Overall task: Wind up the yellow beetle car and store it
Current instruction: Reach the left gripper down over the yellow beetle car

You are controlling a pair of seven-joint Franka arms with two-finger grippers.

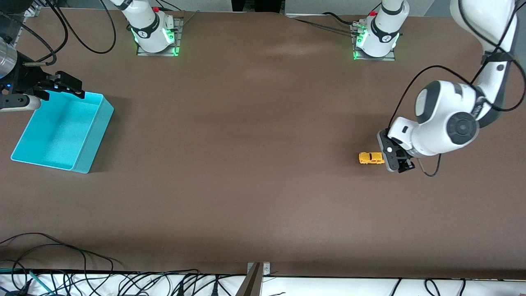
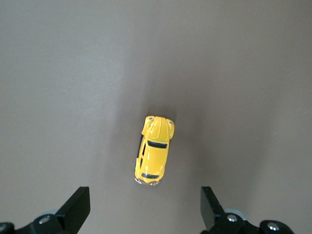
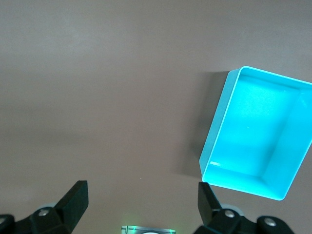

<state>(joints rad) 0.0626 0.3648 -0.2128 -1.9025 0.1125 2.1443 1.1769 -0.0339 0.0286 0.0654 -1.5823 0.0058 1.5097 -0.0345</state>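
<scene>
Step in hand looks like the approach for the first grasp: nothing wound, nothing stored yet. Yellow beetle car (image 1: 371, 158) sits on its wheels on the bench (image 1: 254, 164), toward the left arm's end, well apart from the turquoise bin (image 1: 95, 135), which is at its 9 o'clock in the front view. Left end effector (image 1: 396, 158) hangs just beside the car, fingers spread wide, holding nothing. Next move likely needs it centred over the car with fingers straddling the body's narrow sides, then descend and close. Car: tiny, glossy yellow-orange, rounded shell, dark windows. Right end effector (image 1: 68, 87) waits over the bin's rim, wide open, empty.
</scene>
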